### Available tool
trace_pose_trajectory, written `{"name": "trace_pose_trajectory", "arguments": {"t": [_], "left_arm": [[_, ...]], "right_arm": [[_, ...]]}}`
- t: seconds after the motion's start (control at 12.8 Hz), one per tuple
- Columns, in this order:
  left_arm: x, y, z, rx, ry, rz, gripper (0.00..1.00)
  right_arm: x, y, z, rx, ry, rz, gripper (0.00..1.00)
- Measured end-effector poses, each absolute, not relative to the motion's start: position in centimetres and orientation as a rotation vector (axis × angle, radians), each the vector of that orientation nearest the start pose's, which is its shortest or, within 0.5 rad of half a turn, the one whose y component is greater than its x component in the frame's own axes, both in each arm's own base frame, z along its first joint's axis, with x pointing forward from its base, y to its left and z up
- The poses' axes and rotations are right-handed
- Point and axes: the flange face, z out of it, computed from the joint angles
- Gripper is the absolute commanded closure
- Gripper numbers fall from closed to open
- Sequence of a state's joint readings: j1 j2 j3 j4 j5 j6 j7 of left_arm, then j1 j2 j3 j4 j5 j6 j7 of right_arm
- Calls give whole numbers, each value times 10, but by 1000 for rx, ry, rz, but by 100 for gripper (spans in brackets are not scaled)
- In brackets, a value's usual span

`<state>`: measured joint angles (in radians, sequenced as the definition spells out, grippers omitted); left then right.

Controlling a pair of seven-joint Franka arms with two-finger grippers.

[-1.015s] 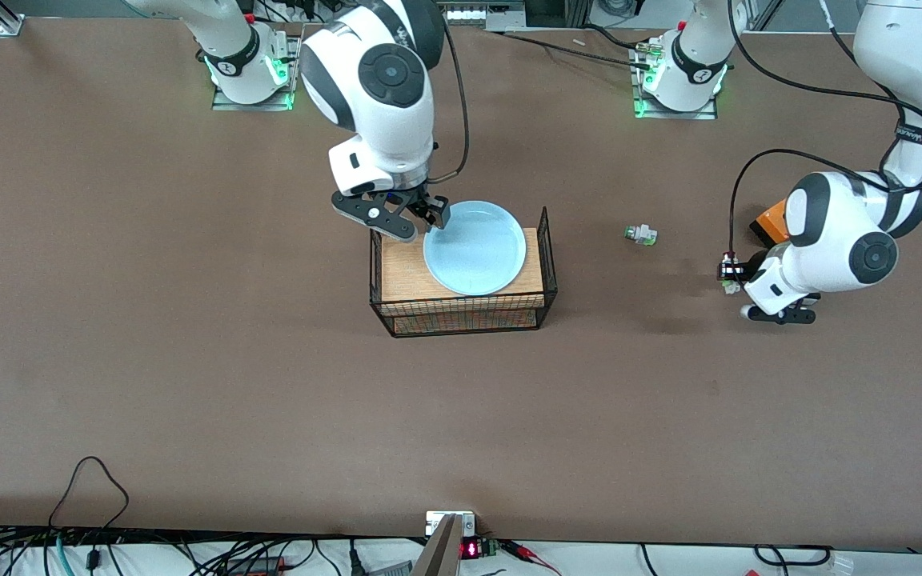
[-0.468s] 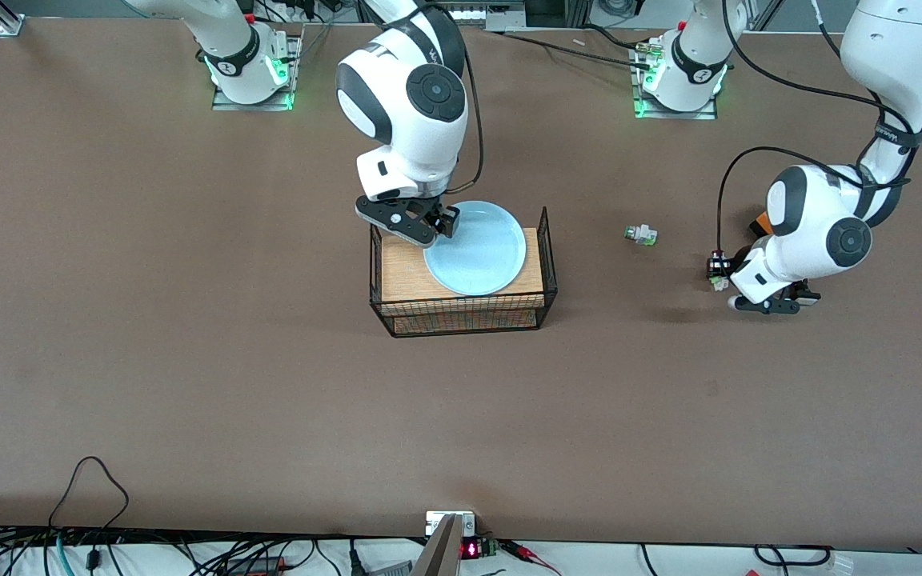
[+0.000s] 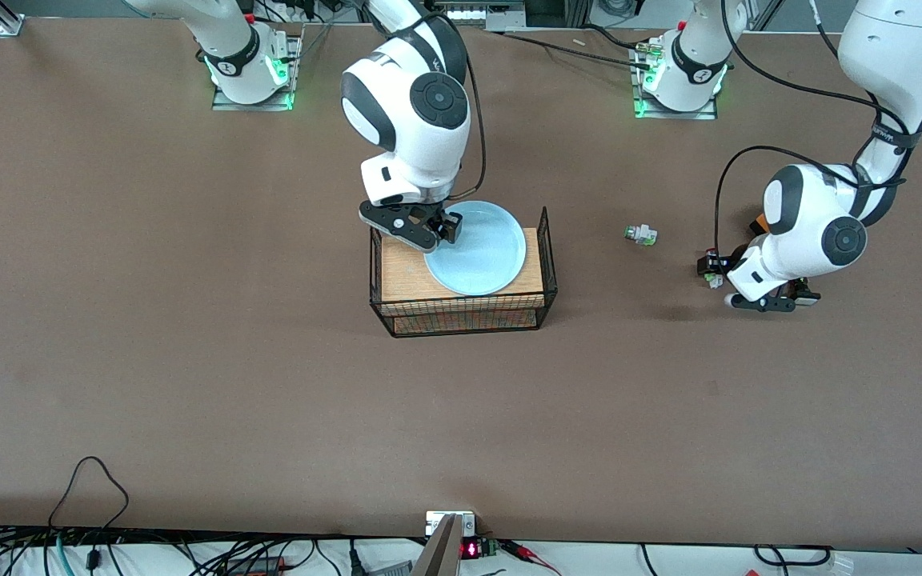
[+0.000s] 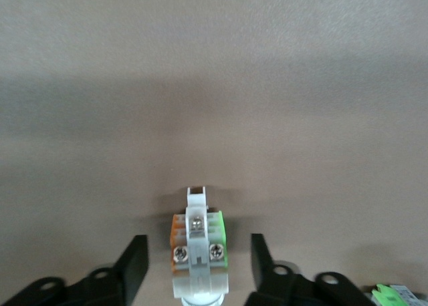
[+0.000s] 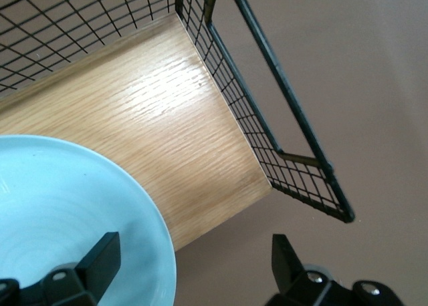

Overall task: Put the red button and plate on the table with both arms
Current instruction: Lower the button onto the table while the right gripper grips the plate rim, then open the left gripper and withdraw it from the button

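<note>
The left gripper (image 4: 194, 266) has its fingers spread around the light red button (image 4: 197, 249) on the worktop (image 3: 189, 360). The right gripper (image 5: 194, 266), fingers spread, straddles the plate's (image 5: 73, 212) rim; it looks smooth and breakable, best pinched there.

Right wrist view. The pale blue plate (image 5: 73, 219) fills the lower left of the frame, resting on the wooden top (image 5: 160, 119) of the black wire rack (image 5: 281, 112). The right gripper (image 5: 194, 256), at the bottom edge, has its two fingers (image 5: 100, 259) spread, one over the plate, one over the brown table (image 5: 361, 72)
</note>
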<state>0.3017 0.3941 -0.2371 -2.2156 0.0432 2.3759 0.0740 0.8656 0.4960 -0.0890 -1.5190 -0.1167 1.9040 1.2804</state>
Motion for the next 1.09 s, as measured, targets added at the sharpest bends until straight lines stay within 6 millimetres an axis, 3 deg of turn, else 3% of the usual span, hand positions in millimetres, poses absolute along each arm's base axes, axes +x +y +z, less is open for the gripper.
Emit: {"name": "trace_pose_trajectory", "arguments": {"t": [0.23,0.47,0.55,0.78,0.94,1.09], "left_arm": [[544,31,238,-3184,73,338,0],[579,28,336,-3159,93,387,0],[589,23,373,-3151,103,397,0],[609,-7,467,-3136,73,371,0],[612,-27,514,-3132,45,332,0],[614,-39,543,-3134,7,282,0]], "right_arm": [[481,484,353,-3245,728,-112,1],[476,489,346,-3258,718,-118,32],[474,491,345,-3253,741,-123,51],[474,494,348,-3232,790,-137,70],[476,498,357,-3205,801,-133,85],[475,500,361,-3177,823,-86,94]]}}
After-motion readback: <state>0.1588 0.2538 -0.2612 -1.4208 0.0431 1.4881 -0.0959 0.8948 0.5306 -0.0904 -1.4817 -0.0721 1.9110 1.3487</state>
